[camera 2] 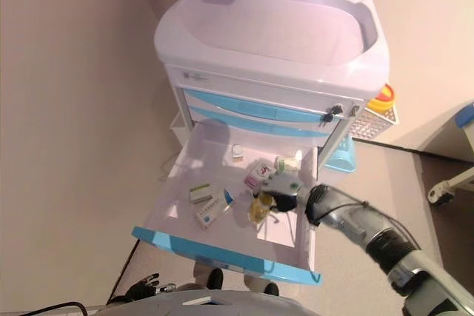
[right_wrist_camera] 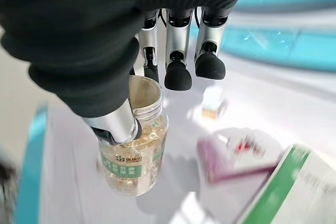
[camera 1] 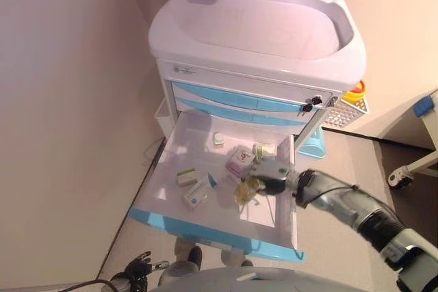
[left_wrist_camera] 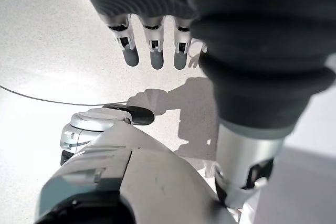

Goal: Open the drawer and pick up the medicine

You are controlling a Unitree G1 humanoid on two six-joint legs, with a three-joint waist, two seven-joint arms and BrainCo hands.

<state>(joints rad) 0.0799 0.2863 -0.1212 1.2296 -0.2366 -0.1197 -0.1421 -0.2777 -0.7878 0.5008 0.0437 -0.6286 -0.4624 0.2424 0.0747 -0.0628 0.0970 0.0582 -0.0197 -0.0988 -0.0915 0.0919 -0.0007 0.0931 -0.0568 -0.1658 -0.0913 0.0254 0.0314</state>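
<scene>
Pale speckled flooring [camera 1: 335, 251] and plain beige walls are being shown around a white moulded-plastic medical cart [camera 1: 253, 39] with a smooth basin-shaped top and glossy blue drawer fronts.

Drawer [camera 1: 164, 220]: lowest one, is being seen pulled fully out; shallow white tray, smooth interior, blue rounded front lip.

Contents: small cardboard boxes are being seen scattered inside — a pink-and-white box [camera 1: 240, 161], a green-and-white box [camera 1: 196, 195], a smaller green-topped box [camera 1: 185, 177], and a tiny white item [camera 1: 218, 140] near the back.

Medicine bottle [right_wrist_camera: 134, 150]: clear cylindrical plastic, filled with yellow translucent capsules, green-and-white label band, wide mouth with no cap visible. It is being held over the drawer floor, right of centre, tilted slightly.

Right hand [camera 1: 268, 176]: is being extended into the drawer; the thumb is being pressed against the bottle's neck and one dark-tipped finger is being set at the rim opposite, while the remaining fingers [right_wrist_camera: 178, 74] are being kept loosely bent beyond the mouth.

Left hand [left_wrist_camera: 152, 51]: is being hung low over the floor, fingers relaxed, holding nothing.
</scene>
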